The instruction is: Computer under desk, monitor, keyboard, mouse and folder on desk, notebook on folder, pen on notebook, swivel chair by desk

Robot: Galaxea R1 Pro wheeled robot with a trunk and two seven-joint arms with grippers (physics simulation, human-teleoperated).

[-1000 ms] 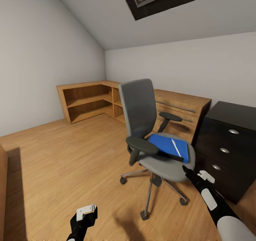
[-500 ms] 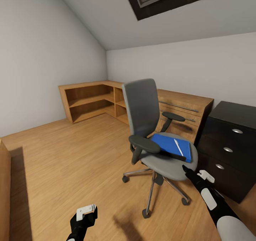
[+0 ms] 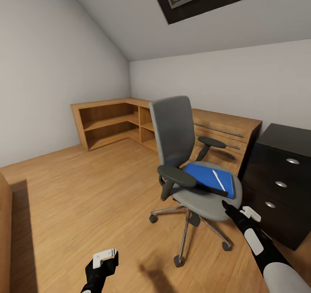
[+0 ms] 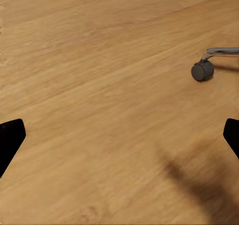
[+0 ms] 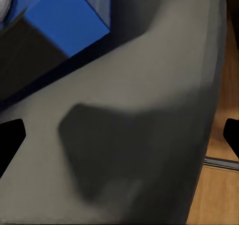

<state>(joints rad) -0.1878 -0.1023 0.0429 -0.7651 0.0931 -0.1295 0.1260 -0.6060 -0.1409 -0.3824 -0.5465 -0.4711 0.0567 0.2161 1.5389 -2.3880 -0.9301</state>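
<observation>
The grey swivel chair [image 3: 175,131] stands mid-room, with the black drawer end of the desk [image 3: 283,154] just to its right. A blue folder [image 3: 206,177] lies on the seat with a white pen [image 3: 218,179] on top. My right gripper [image 3: 226,206] is open at the seat's front right edge. In the right wrist view the right gripper [image 5: 119,138] has its jaws spread over the grey seat pad [image 5: 149,100], with the folder's [image 5: 64,21] corner beyond. My left gripper [image 3: 103,265] hangs low over the floor. It [image 4: 119,140] is open and empty, with a chair caster [image 4: 202,70] ahead.
A low wooden corner shelf [image 3: 108,122] runs along the far walls, and a wooden drawer cabinet [image 3: 222,135] stands behind the chair. Open wood floor [image 3: 86,189] lies to the left. A wooden edge [image 3: 4,224] shows at the far left. The chair's chrome star base [image 3: 190,228] spreads below the seat.
The whole picture has shifted slightly, so the camera moved; chair and desk sit a little further right in view. Both grippers stay open in the same pose.
</observation>
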